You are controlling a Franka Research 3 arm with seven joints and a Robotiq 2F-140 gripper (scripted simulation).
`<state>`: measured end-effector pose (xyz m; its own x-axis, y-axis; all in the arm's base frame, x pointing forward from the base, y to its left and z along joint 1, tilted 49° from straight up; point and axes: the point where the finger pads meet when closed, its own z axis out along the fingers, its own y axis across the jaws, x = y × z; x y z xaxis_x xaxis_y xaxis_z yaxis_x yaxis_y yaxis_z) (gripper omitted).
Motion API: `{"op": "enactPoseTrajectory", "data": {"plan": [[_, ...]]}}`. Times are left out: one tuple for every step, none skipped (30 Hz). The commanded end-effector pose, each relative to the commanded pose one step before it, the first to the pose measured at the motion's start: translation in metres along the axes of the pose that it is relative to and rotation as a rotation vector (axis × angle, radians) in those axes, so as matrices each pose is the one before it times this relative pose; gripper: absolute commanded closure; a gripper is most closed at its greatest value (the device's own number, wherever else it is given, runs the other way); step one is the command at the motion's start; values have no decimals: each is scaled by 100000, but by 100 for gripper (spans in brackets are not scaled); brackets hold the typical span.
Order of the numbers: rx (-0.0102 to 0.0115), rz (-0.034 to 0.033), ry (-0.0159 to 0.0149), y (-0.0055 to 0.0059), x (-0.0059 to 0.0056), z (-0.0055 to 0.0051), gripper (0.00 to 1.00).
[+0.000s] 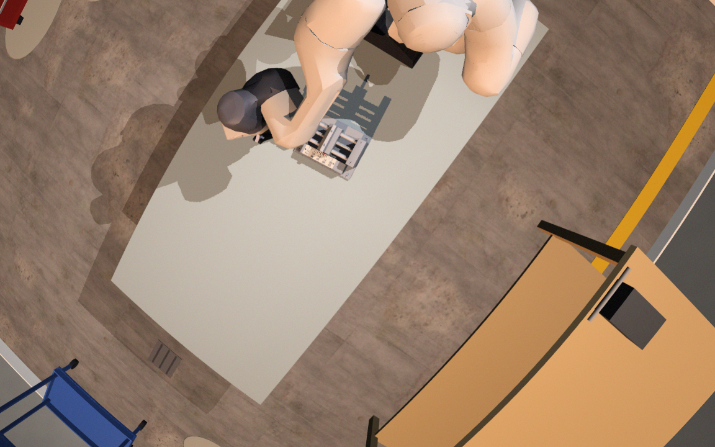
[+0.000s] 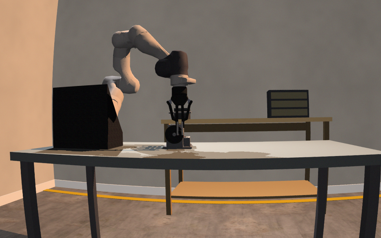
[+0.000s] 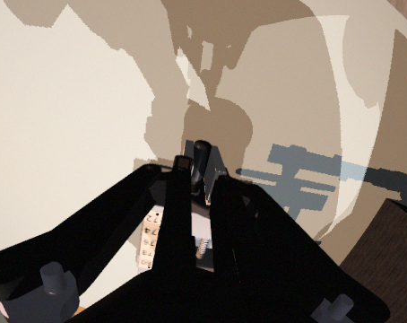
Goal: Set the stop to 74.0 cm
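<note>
Handwheel (image 2: 170, 136) on side of frame (image 1: 355, 153) (image 2: 169, 144); frame on table (image 1: 226, 249) (image 2: 245, 164); bench (image 1: 654, 388) (image 2: 245, 120) behind table.

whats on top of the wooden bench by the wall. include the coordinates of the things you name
A dark drawer cabinet (image 2: 288, 103) and, partly hidden behind the tool (image 2: 179, 133) (image 3: 199, 172), another dark object on the bench (image 1: 654, 377) (image 2: 245, 120); its full shape is covered.
</note>
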<state>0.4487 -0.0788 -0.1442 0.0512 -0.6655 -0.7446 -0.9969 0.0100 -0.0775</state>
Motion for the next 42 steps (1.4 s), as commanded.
{"op": "enactPoseTrajectory", "data": {"plan": [[-294, -97, -249, 345, -1, -437, 96], [0, 0, 0, 40, 0, -48, 96], [0, 0, 0, 39, 0, -46, 96], [0, 0, 0, 0, 0, 0, 96], [0, 0, 0, 0, 0, 0, 96], [0, 0, 0, 37, 0, -45, 96], [0, 0, 0, 36, 0, -43, 96], [0, 0, 0, 35, 0, -41, 96], [0, 0, 0, 33, 0, -40, 96], [0, 0, 0, 32, 0, -38, 96], [0, 0, 0, 31, 0, -37, 96], [0, 0, 0, 30, 0, -35, 96], [0, 0, 0, 31, 0, -30, 96], [0, 0, 0, 31, 0, -26, 96], [0, 0, 0, 30, 0, -25, 96], [0, 0, 0, 28, 0, -24, 96], [0, 0, 0, 27, 0, -23, 96], [0, 0, 0, 25, 0, -22, 96], [0, 0, 0, 24, 0, -20, 96], [0, 0, 0, 23, 0, -19, 96], [0, 0, 0, 0, 0, 0, 96], [0, 0, 0, 0, 0, 0, 96], [0, 0, 0, 22, 0, -18, 96], [0, 0, 0, 20, 0, -17, 96], [0, 0, 0, 19, 0, -16, 96], [0, 0, 0, 18, 0, -15, 96], [0, 0, 0, 17, 0, -14, 96], [0, 0, 0, 16, 0, -13, 96], [0, 0, 0, 15, 0, -12, 96], [0, 0, 0, 14, 0, -11, 96], [0, 0, 0, 12, 0, -10, 96], [0, 0, 0, 11, 0, -10, 96], [0, 0, 0, 11, 0, -9, 96], [0, 0, 0, 10, 0, -8, 96], [0, 0, 0, 9, 0, -7, 96], [0, 0, 0, 8, 0, -7, 96], [0, 0, 0, 7, 0, -6, 96], [0, 0, 0, 0, 0, 0, 96], [0, 0, 0, 0, 0, 0, 96], [0, 0, 0, 6, 0, -5, 96], [0, 0, 0, 5, 0, -5, 96], [0, 0, 0, 5, 0, -4, 96]]}}
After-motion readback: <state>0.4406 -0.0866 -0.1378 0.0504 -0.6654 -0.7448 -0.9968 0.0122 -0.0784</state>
